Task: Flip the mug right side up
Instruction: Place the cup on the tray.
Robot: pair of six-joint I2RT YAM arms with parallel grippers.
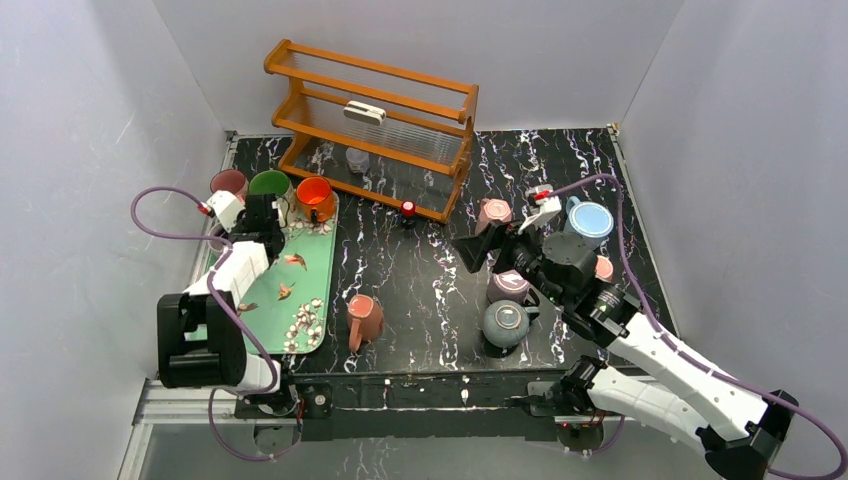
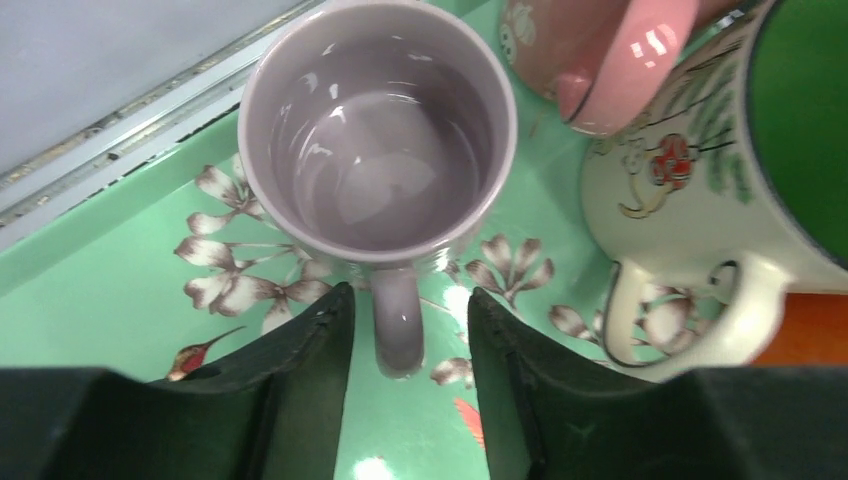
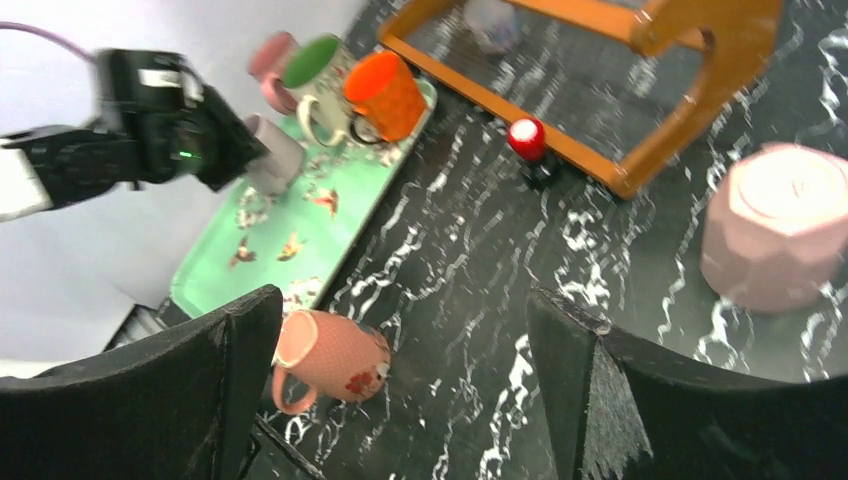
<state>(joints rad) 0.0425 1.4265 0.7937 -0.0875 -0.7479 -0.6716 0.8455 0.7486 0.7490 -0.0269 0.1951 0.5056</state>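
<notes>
A lilac mug [image 2: 378,130] stands upright on the green floral tray [image 2: 120,250]. Its handle [image 2: 397,330] points toward my left gripper [image 2: 410,296], which is open, with a finger on each side of the handle and a gap on both sides. In the top view the left gripper [image 1: 262,216] is over the tray's far end [image 1: 322,280] and hides that mug. The mug also shows in the right wrist view [image 3: 275,152]. My right gripper [image 1: 478,250] is open and empty above mid-table. A pink dotted mug [image 1: 364,320] stands upside down below it [image 3: 335,355].
A pink mug [image 1: 229,182], a green-lined mug [image 1: 268,183] and an orange mug [image 1: 314,196] crowd the tray's far end. Upside-down mugs stand at the right: pink [image 1: 493,213], purple [image 1: 508,285], grey-blue [image 1: 505,322]. A blue mug [image 1: 590,220] and a wooden rack [image 1: 375,125] stand behind.
</notes>
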